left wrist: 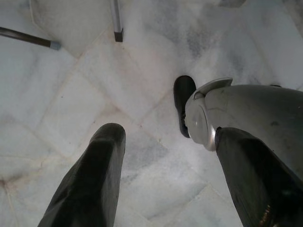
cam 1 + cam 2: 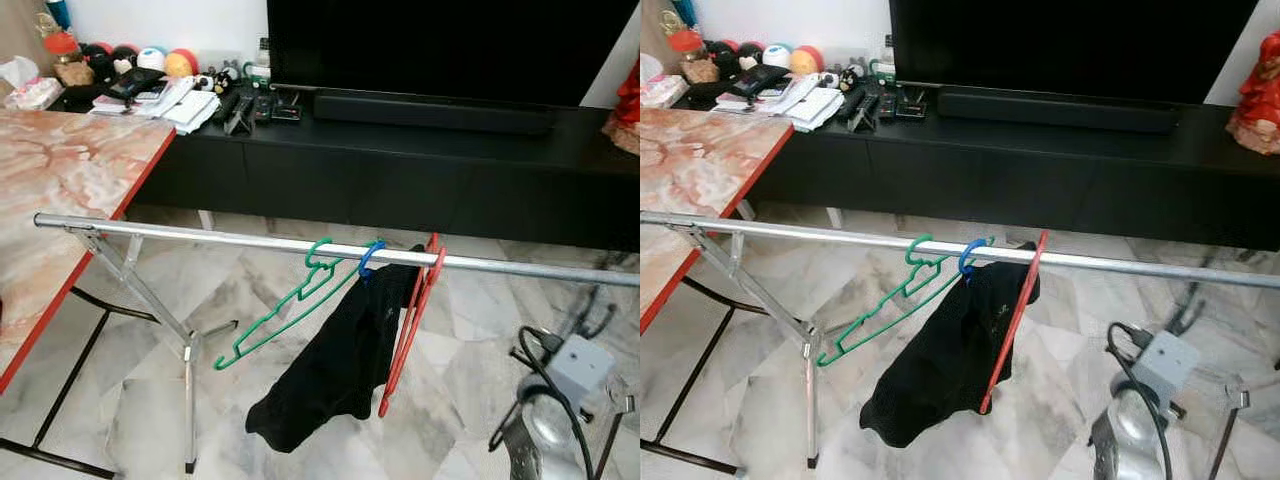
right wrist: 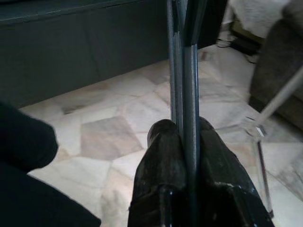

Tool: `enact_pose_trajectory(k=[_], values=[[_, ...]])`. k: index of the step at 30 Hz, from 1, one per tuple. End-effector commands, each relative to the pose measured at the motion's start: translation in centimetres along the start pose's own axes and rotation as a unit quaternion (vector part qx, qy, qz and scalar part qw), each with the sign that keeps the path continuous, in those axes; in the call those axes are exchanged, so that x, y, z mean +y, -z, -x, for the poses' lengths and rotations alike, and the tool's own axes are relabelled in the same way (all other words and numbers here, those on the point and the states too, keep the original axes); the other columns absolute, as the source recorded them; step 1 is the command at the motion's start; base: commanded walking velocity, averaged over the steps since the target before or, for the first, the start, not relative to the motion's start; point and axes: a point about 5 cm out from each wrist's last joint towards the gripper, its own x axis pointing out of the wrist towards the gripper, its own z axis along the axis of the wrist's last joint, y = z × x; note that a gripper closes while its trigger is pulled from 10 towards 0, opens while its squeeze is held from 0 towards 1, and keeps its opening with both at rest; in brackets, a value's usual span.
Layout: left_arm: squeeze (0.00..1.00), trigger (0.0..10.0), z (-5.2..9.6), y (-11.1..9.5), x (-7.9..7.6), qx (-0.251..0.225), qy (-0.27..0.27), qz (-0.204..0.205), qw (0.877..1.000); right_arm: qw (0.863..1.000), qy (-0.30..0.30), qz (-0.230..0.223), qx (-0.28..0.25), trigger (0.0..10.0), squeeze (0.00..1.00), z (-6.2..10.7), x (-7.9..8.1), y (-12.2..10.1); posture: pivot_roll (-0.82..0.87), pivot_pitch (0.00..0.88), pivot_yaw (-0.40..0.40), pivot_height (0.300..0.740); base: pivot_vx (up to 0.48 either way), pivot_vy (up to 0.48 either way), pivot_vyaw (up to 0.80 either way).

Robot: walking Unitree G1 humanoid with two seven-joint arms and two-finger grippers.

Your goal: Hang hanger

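A dark hanger (image 3: 183,71) was clamped between the right gripper's (image 3: 185,130) jaws, right of the rail's green (image 2: 285,310), blue (image 2: 370,256) and red hangers (image 2: 412,320). The left gripper (image 1: 165,165) was hung over the marble floor (image 1: 142,47), jaws wide.

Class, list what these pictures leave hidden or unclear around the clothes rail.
1. Blue hanger: left eye view, its body is hidden by the black garment.
2. Thin bar clamped in the right gripper: right wrist view, cut off by the top edge, its kind unclear.
3. Rail: eye views, right end cut off by the frame edge.
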Motion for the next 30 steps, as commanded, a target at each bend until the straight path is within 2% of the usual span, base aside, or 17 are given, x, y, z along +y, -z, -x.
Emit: enact_pose_trajectory(k=[1, 7, 15, 21, 26, 30], values=[[0.00, 10.0, 0.3, 1.1, 0.4, 0.023, -0.003, 0.006, 1.000, 1.000, 0.003, 0.013, 0.005, 10.0, 0.00, -0.4, -0.4, -0.3, -0.03, 0.179, -0.034, 0.740, 0.000, 0.000, 0.00], [0.00, 10.0, 0.4, 1.3, 0.6, 0.028, -0.003, 0.005, 1.000, 0.999, -0.033, 0.034, 0.008, 10.0, 0.00, -0.7, 0.8, -1.0, -0.03, 0.181, -0.032, 0.740, 0.000, 0.000, 0.00], [0.00, 10.0, 0.4, 1.4, 0.7, 0.032, 0.000, 0.002, 0.999, 0.997, -0.065, 0.030, 0.025, 10.0, 0.00, -1.3, 2.0, -1.9, -0.03, 0.172, -0.028, 0.740, 0.000, 0.000, 0.00], [0.00, 10.0, 0.5, 1.6, 0.8, 0.035, 0.002, -0.001, 0.999, 0.996, -0.080, 0.015, 0.022, 10.0, 0.00, -1.9, 2.5, -3.5, -0.03, 0.162, -0.026, 0.740, 0.000, 0.000, 0.00], [0.00, 10.0, 0.5, 1.8, 0.7, 0.038, 0.006, -0.001, 0.999, 0.991, -0.104, -0.002, 0.082, 10.0, 0.00, -1.9, 3.0, -2.9, -0.03, 0.152, -0.029, 0.740, 0.000, 0.000, 0.00], [0.00, 10.0, 0.5, 1.9, 0.6, 0.040, 0.008, -0.001, 0.999, 0.988, -0.118, -0.008, 0.097, 10.0, 0.00, -1.4, 3.5, -3.0, -0.03, 0.148, -0.029, 0.740, 0.000, 0.000, 0.00]])
